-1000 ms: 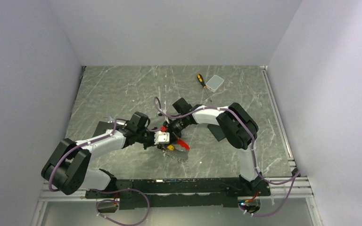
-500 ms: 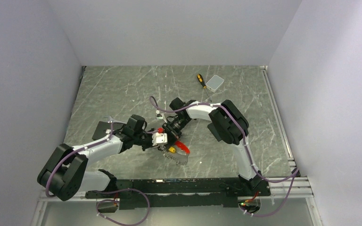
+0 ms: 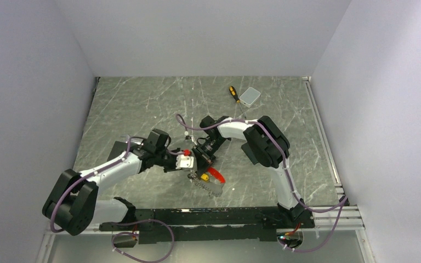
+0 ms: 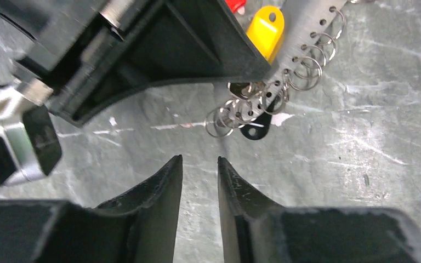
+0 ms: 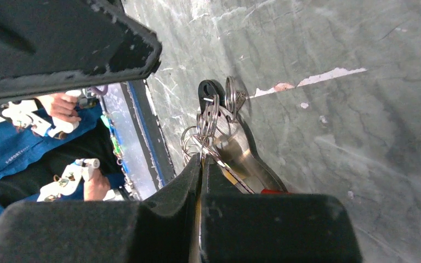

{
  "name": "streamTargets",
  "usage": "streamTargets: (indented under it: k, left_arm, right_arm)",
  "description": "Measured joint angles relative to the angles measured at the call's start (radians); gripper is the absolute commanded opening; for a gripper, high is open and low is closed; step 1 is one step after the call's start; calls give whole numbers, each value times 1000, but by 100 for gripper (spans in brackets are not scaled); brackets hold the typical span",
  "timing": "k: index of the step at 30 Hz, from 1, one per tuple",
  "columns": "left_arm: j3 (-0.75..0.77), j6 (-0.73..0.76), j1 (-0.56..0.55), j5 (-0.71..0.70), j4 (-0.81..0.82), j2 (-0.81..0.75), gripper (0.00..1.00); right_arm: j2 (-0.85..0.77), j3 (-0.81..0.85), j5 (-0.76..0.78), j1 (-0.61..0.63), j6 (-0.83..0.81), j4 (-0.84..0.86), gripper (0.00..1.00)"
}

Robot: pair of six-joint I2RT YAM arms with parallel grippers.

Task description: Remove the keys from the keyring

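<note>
Left wrist view shows my left jaws slightly parted and empty, just short of the keyring point(image 4: 235, 112) near the top of the frame over the counter point(image 4: 362, 142), while my right jaws are pinched shut on it, keys point(image 4: 266, 30) apparently all attached, none removed yet.

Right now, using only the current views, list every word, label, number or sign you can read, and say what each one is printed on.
Blue clothing at the left edge of the right wrist view: one short line of white print, too small to read.
Yellow tag, keyring strip, screwdriver, white box: no text visible.
Nothing in these views can be read.
</note>
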Motion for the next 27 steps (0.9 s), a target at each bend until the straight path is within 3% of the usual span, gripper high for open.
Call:
streamTargets:
  k: [5, 12, 21, 27]
  left_arm:
    - [85, 52, -33, 33, -64, 53, 35]
    - [90, 88, -85, 44, -104, 96, 35]
    - [90, 79, -145, 36, -81, 112, 42]
    - [89, 74, -161, 23, -50, 118, 40]
  right_arm:
    - [-40, -49, 10, 2, -5, 49, 0]
    - [-142, -145, 41, 11, -30, 134, 0]
    - [-172, -163, 50, 24, -47, 175, 0]
    - [-172, -171, 58, 26, -53, 180, 0]
